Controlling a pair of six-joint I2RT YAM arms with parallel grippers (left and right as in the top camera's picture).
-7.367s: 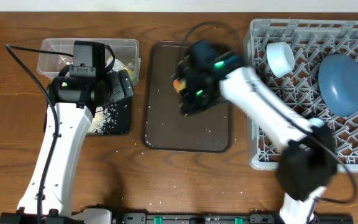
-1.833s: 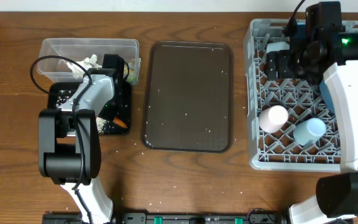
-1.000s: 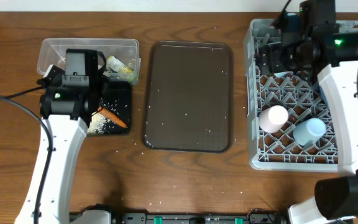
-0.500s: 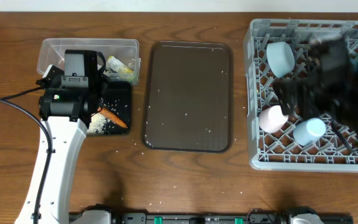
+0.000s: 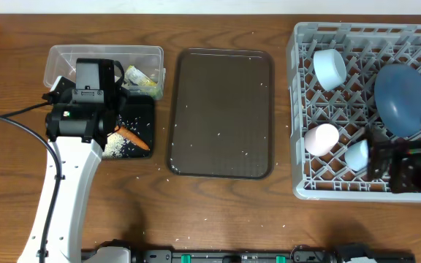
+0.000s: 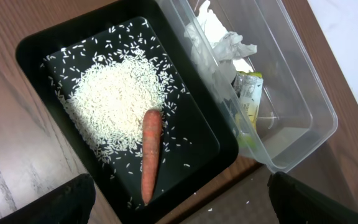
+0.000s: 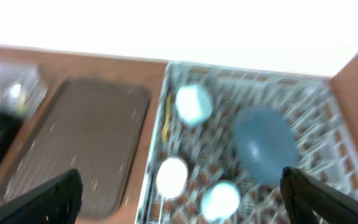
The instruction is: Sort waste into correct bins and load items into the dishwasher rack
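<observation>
Overhead, the carrot (image 5: 131, 137) lies in the black tray (image 5: 143, 151) at 9 o'clock on the table (image 5: 218, 212); its long axis runs from 10 to 4 o'clock, thick end at 10, tip at 4. From the left wrist the same carrot (image 6: 151, 155) runs nearly 12 to 6, blunt end up, tip close to the tray's near wall; its upper end touches the heap of rice (image 6: 114, 106), and loose grains are scattered across the tray floor. The clear tub (image 6: 303, 93) sits against the tray on its 3 o'clock side and holds the crumpled paper (image 6: 219, 40) and the yellow-green wrapper (image 6: 248, 93). The left gripper (image 6: 180, 190) hangs above both bins, fingers spread wide, holding nothing.

The brown serving tray (image 5: 221, 113) lies at centre, bare but for stray grains; the dishwasher rack (image 5: 298, 109) fills the 3 o'clock side. Among its pegs the white bowl (image 5: 330, 68) lies tilted at 11 o'clock of the rack, the blue plate (image 5: 400, 98) leans at 2 o'clock, and the pink cup (image 5: 321, 139) and light blue cup (image 5: 357, 155) sit side by side lower down. The right gripper (image 7: 180, 186) is blurred; its dark fingers (image 7: 42, 199) show at both lower corners, far apart and empty.

The table is dark brown wood, flecked with rice; a white wall edges its far side.
</observation>
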